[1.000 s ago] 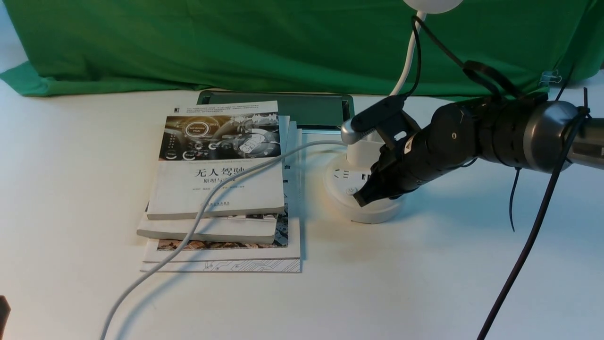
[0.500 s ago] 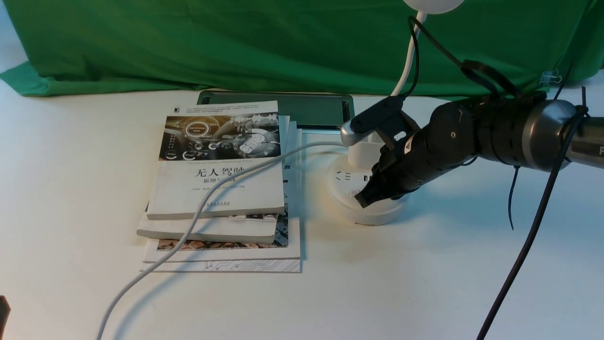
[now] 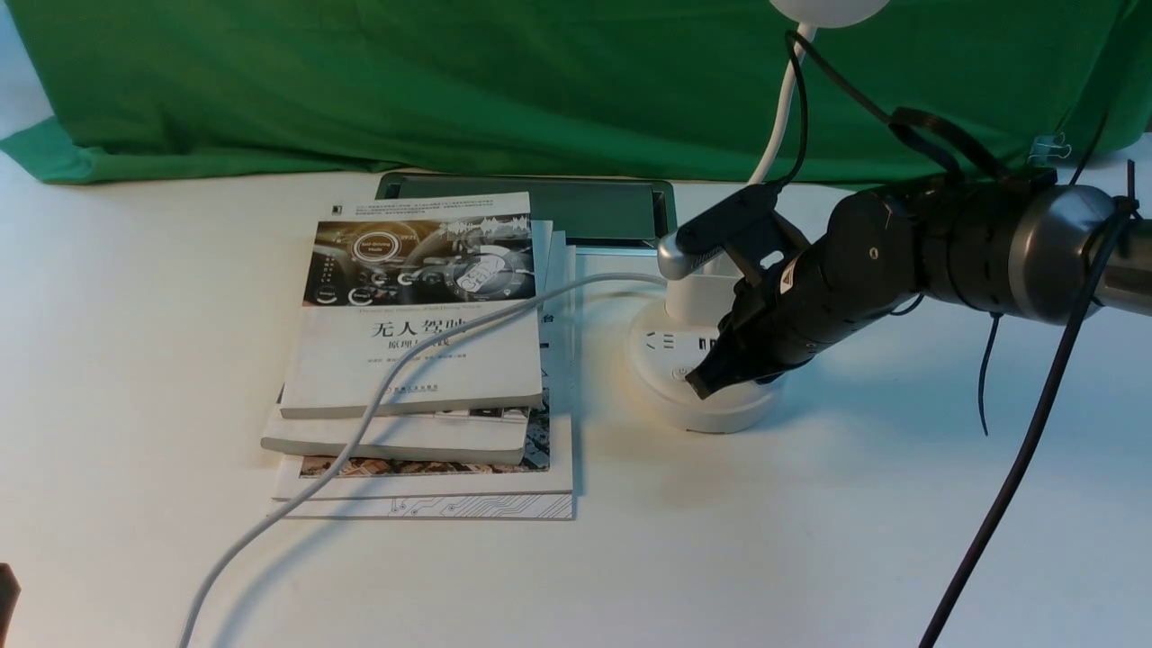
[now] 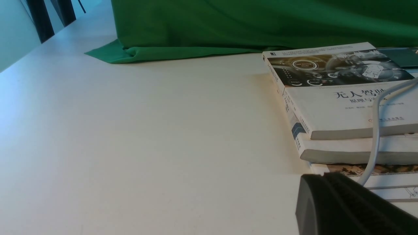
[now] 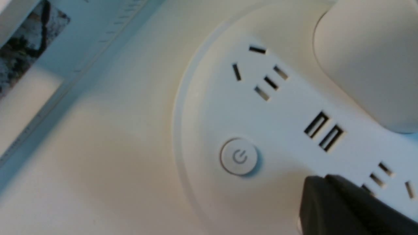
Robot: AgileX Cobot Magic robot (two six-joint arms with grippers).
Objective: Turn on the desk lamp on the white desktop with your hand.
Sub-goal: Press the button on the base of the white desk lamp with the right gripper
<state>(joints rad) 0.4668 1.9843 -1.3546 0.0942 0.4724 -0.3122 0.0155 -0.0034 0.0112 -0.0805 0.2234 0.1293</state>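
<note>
Right gripper (image 3: 700,387) is closed, tips together, nothing held. It slants down over the puck base (image 3: 711,417) of the desk lamp (image 5: 209,192), on the white desktop (image 3: 666,576), right of the book stack (image 3: 450,369). Tip-to-base contact: can't tell.

Key relation: power button (image 5: 239,156) sits just left of my tip and slightly farther out, uncovered. The rim of what looks like a second button (image 5: 299,225) peeks out at my finger, mostly hidden. Can't tell which one runs the light, or whether it's lit.

If it's the hidden one, I'd judge it's mainly a straight press down; if the marked one, small shift left first. Left gripper (image 4: 323,176) is also closed, empty, well apart, so right arm's job.
</note>
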